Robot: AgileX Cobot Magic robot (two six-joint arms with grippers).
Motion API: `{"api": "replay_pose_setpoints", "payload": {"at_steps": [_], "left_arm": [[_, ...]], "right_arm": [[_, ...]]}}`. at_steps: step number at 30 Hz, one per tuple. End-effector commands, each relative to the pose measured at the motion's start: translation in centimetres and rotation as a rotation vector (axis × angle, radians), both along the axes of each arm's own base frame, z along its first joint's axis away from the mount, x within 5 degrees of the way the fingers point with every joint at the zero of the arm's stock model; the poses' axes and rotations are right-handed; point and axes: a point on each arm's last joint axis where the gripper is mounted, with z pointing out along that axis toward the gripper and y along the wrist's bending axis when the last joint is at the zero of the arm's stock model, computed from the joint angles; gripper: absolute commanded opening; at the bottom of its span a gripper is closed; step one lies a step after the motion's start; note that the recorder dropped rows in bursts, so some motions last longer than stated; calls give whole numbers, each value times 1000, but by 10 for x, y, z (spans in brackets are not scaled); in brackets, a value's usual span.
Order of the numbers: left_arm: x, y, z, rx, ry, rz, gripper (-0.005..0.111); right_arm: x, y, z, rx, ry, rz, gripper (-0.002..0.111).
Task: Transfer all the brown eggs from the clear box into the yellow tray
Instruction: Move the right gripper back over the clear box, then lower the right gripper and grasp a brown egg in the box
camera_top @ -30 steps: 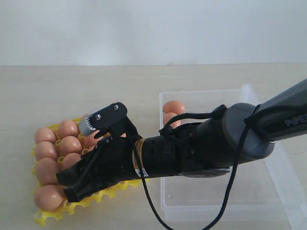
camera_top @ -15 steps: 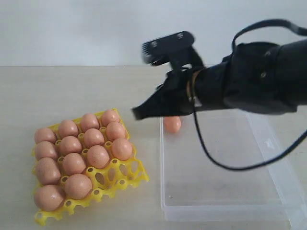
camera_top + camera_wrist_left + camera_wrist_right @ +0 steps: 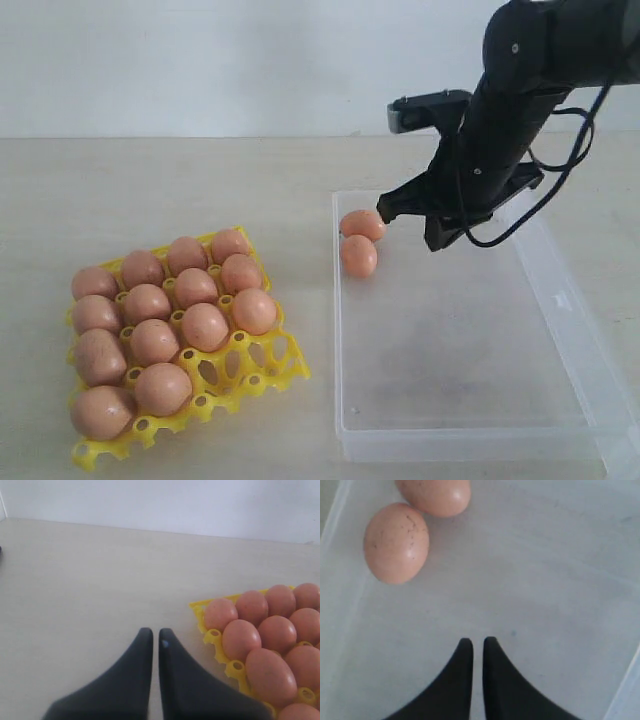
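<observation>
Several brown eggs fill most cells of the yellow tray at the left. Two brown eggs lie touching in the far left corner of the clear box. My right gripper hovers shut and empty over the box, just right of those two. In the right wrist view its tips point at the bare box floor, short of the speckled egg. My left gripper is shut and empty over the table, beside the tray's edge with its eggs.
The tray's cells nearest the box are unfilled. The box's right wall runs under the right arm and its looping cable. A pale wall stands behind the beige table.
The right arm has lifted off the yellow tray and swung right, coming down over the clear box near the two eggs. Its jaws have closed with nothing in them.
</observation>
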Motion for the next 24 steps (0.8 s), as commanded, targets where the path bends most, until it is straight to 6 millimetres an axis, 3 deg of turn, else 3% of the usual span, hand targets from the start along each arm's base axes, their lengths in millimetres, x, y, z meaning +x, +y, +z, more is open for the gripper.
{"api": "replay_pose_setpoints", "payload": {"at_steps": [1,6,9,13,24], "left_arm": [[0,0,0,-1,-5,3,4],[0,0,0,-1,-5,3,4],[0,0,0,-1,-5,3,4],[0,0,0,-1,-5,3,4],[0,0,0,-1,-5,3,4]], "right_arm": [[17,7,-5,62,74,11,14],[34,12,4,87,17,23,49],[39,19,4,159,15,10,47],[45,26,-11,224,22,5,47],[57,27,-39,222,-8,-22,47]]}}
